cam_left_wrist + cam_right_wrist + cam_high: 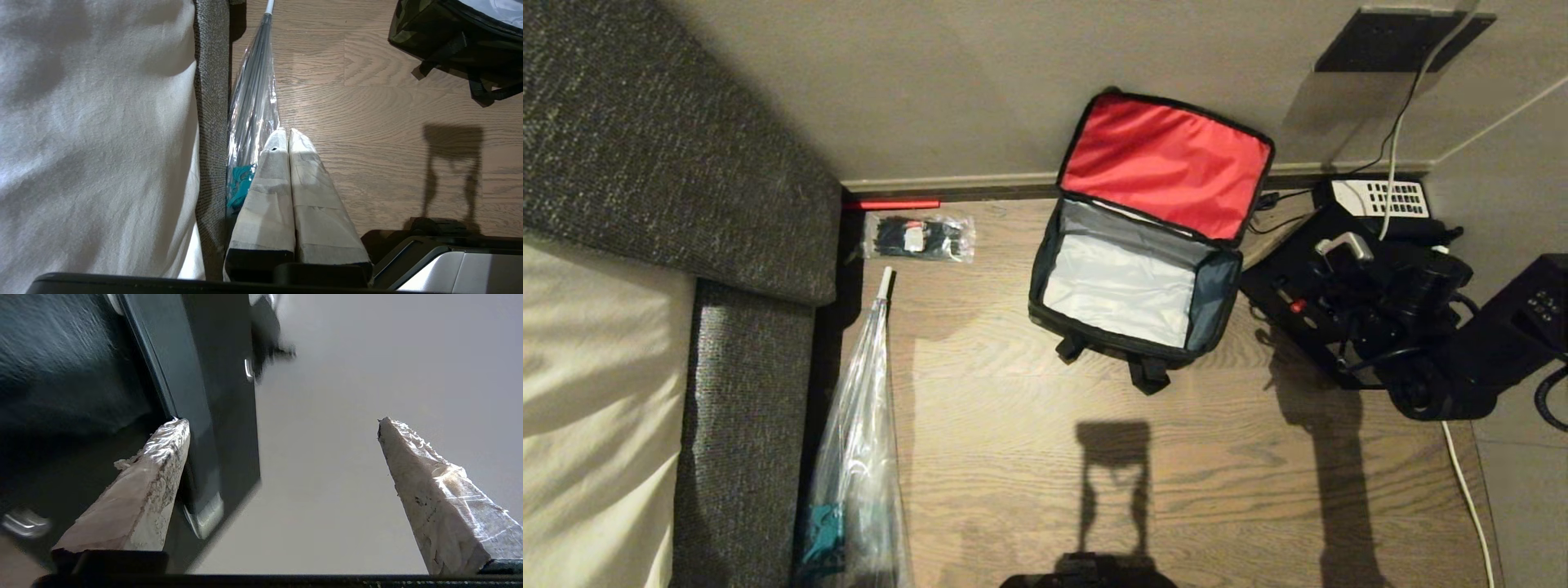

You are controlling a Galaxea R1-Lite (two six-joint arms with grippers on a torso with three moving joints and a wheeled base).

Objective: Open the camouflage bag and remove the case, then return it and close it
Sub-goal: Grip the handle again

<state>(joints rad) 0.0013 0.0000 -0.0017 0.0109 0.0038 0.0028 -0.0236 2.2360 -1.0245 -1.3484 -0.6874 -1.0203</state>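
Observation:
The camouflage bag (1137, 282) stands open on the wooden floor, its red lid (1168, 163) folded back against the wall. Only the bag's bare grey-white lining shows inside. The case (1286, 286), flat and black with a silver-ended handle (1343, 245) and a red latch (1297, 306), lies on the floor right of the bag. My right arm (1462, 343) reaches over it. My right gripper (281, 421) is open, with the case's dark edge (196, 396) beside one finger (155, 477) and nothing gripped. My left gripper (286, 132) hangs shut and empty near the sofa.
A grey sofa (727, 163) with a cream cushion fills the left. A clear-wrapped umbrella (866, 425) and a plastic packet (919, 237) lie beside it. A black telephone (1380, 198) with a white keypad, cables (1462, 474) and the wall stand behind and right of the case.

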